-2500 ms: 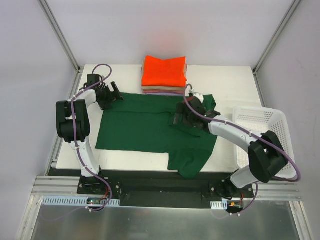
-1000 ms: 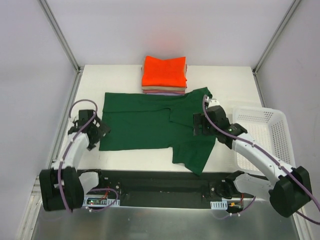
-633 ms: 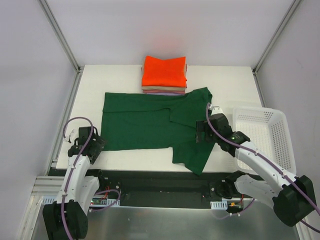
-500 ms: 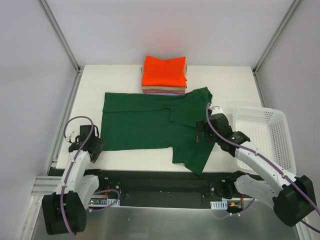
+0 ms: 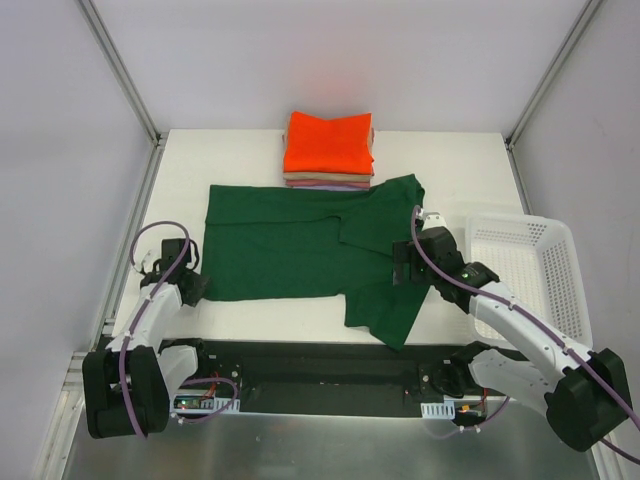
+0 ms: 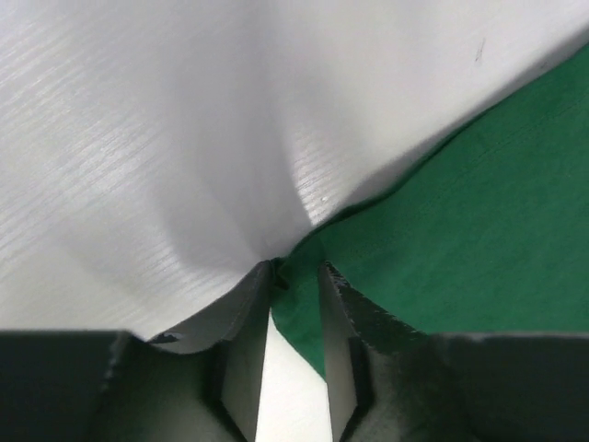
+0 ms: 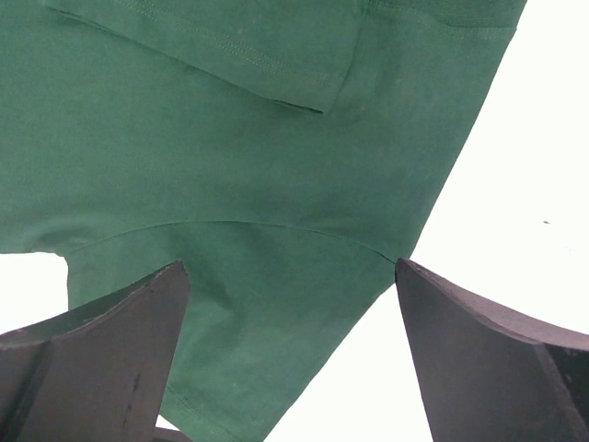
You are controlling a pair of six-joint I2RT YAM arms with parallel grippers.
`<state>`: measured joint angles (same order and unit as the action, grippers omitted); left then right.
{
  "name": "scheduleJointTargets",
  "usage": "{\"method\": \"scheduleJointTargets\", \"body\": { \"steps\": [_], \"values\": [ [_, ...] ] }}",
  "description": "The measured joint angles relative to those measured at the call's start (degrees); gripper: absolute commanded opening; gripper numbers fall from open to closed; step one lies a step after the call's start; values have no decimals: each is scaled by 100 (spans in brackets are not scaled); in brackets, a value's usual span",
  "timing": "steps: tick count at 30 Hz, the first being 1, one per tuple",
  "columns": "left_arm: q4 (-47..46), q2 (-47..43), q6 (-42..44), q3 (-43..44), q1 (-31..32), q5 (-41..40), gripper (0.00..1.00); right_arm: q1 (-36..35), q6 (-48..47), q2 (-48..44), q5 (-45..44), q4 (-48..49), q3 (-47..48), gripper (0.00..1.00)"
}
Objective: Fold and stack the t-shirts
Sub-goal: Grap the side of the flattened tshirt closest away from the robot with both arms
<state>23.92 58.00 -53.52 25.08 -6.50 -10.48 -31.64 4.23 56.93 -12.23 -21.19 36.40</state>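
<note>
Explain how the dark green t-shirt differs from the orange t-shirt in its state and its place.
The dark green t-shirt lies mostly spread out; the orange t-shirt is folded into a rectangle. The green one lies directly on the table, while the orange one tops a stack at the far edge. The left gripper has its tips at the green one's near corner; no gripper is near the orange one. Both are plain tees of one colour.

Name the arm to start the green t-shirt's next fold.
Left. The left gripper sits at the near-left corner of the green t-shirt, jaws narrowed around its edge; the right gripper hovers wide open above the fabric.
</note>
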Motion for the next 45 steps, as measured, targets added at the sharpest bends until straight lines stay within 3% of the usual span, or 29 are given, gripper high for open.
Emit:
{"method": "scheduleJointTargets", "body": {
  "steps": [1, 2, 12, 18, 24, 28, 32, 40, 45],
  "values": [
    [-42, 2, -7, -7, 0, 0, 3, -2, 0, 7, 0, 0, 0, 96],
    [-57, 7, -7, -26, 0, 4, 0, -2, 0, 9, 0, 0, 0, 96],
    [-81, -485, 39, -275, 0, 275, 0, -52, -92, 4, 96, -103, 0, 97],
    [-61, -997, 175, -295, 0, 308, 0, -702, -127, -251, 472, -651, 2, 99],
    [-61, -981, 234, -295, 0, 310, 0, -2085, 111, -356, 1016, -1287, 2, 88],
    [-59, -894, 256, -295, 0, 308, 0, -2629, 308, -240, 1023, -1467, 0, 76],
    [-61, -883, 297, -295, 0, 306, 0, -2745, 437, 247, 1078, -1331, -22, 63],
    [-61, -890, 339, -295, 0, 308, 0, -2750, 496, 1381, 1056, -1019, -42, 57],
    [-57, -914, 341, -295, 0, 306, 0, -2750, 522, 1644, 909, -914, -50, 37]
  ]
}}
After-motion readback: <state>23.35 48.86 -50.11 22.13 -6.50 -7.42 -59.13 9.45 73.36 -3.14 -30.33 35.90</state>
